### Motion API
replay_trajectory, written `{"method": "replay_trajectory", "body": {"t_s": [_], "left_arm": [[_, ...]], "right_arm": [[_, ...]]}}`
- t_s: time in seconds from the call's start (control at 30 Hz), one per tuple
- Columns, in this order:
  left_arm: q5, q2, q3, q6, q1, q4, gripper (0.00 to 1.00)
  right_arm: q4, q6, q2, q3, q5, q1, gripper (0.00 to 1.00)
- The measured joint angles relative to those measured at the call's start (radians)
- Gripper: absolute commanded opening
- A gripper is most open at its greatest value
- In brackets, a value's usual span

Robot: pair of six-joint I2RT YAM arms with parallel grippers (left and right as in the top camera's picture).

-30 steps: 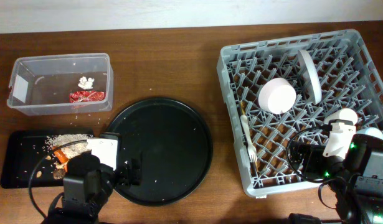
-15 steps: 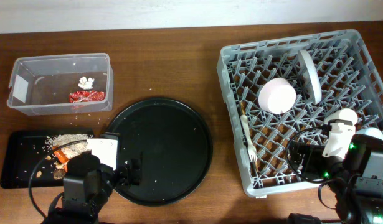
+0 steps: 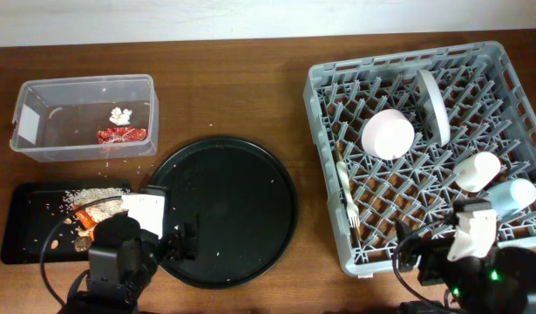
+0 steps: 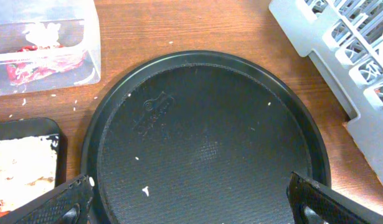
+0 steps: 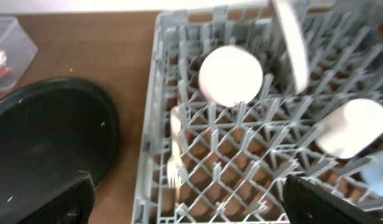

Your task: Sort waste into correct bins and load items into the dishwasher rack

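Passable table strip (image 3: 309, 174) between round black tray (image 3: 224, 209) and rack (image 3: 327, 153), rack crowded — bowl (image 3: 388, 133), upright plate (image 3: 433, 106), cream cup (image 3: 477, 171), blue cup (image 3: 514, 194)

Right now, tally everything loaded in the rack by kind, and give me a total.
plate: 1
bowl: 1
cups: 2, the cream cup and the blue cup
fork: 1
chopstick: 1
Total: 6
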State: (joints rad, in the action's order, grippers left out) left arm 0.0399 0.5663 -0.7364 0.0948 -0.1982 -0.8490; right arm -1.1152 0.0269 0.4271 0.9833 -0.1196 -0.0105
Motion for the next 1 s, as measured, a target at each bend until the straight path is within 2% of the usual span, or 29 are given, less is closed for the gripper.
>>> {"method": "replay_trajectory", "body": {"t_s": [0.27,0.6,0.63,0.77,0.9,1.0], "left_arm": [[0.0,0.0,0.0,0.0,0.0,0.0,0.99],[0.0,0.0,0.002,0.0,0.0,-0.001,0.99],[0.0,0.0,0.002,0.0,0.0,-0.002,0.99],[0.0,0.0,0.002,0.0,0.0,-0.002,0.99],[0.0,0.0,0.002,0.0,0.0,-0.002,0.99],[0.0,0.0,0.002,0.0,0.0,-0.002,0.99]], "right_arm": [[0.213,-0.001,-0.126,-0.195,0.04,-0.001,0.99],[0.6,-0.001,-0.336,-0.575,0.044,-0.061,0.99],[0.658,0.0,-0.388,-0.644,0.045,-0.062,0.99],[0.843,-0.002,-0.413,-0.771,0.053,-0.063,0.99],[1.139,-0.001,-0.414,-0.927,0.092,-0.063,0.99],[1.123,-0.035,-0.416,-0.973,0.102,-0.063,0.99]]}}
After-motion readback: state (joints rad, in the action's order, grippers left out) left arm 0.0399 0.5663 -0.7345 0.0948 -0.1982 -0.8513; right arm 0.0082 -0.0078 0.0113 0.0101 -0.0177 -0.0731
